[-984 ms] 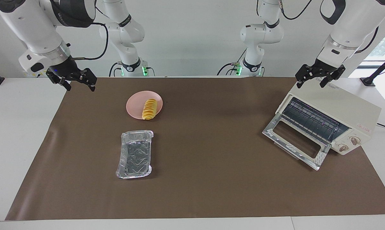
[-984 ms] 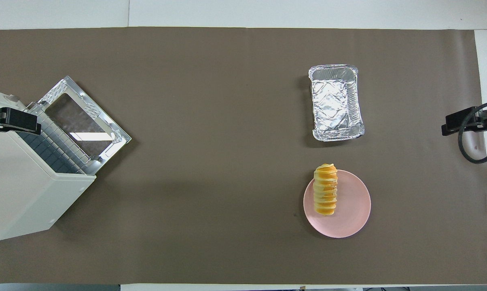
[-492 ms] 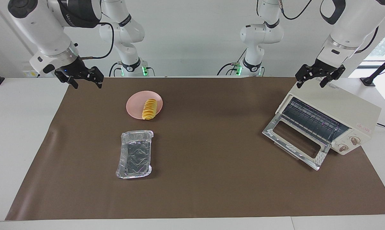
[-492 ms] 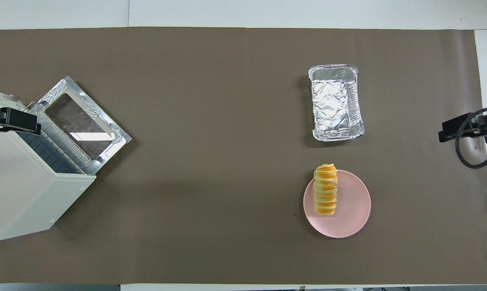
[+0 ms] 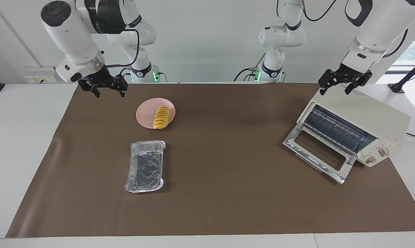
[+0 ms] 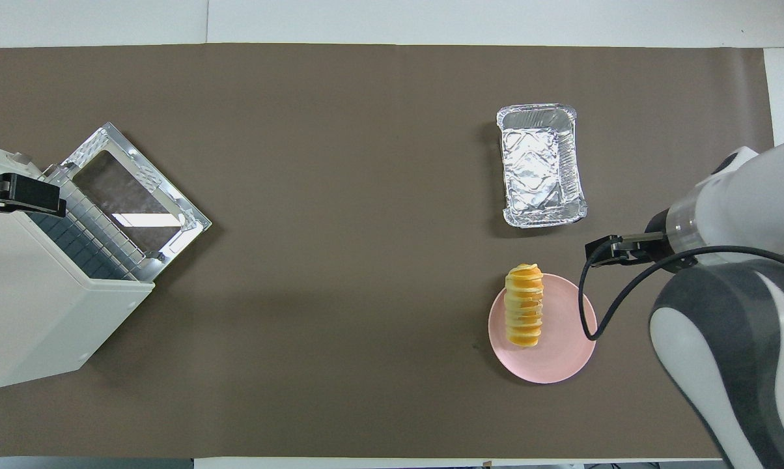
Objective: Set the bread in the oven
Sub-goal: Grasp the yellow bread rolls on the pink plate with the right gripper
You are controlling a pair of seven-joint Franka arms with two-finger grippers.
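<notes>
Bread (image 5: 161, 117) lies on the pink plate (image 5: 146, 113), well apart from the oven (image 5: 355, 124) with its door down at my left arm's end. My right gripper (image 5: 105, 89) hangs beside the plate, fingers apart and empty; my left gripper (image 5: 343, 82) waits open over the oven. Risk: a pinch across the ridged slices may slip, or drag the plate along.

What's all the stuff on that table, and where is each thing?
bread: one, yellow-orange, on the plate
plate: one, pink, toward the right arm's end, nearer the robots than the tray
foil tray: one, silver, empty, on the mat
oven: one, cream-white, door dropped open, at the left arm's end
mat: one, brown, covering the table
right gripper: black, open, in the air over the mat's edge beside the plate
left gripper: black, open, over the oven's top, waiting
</notes>
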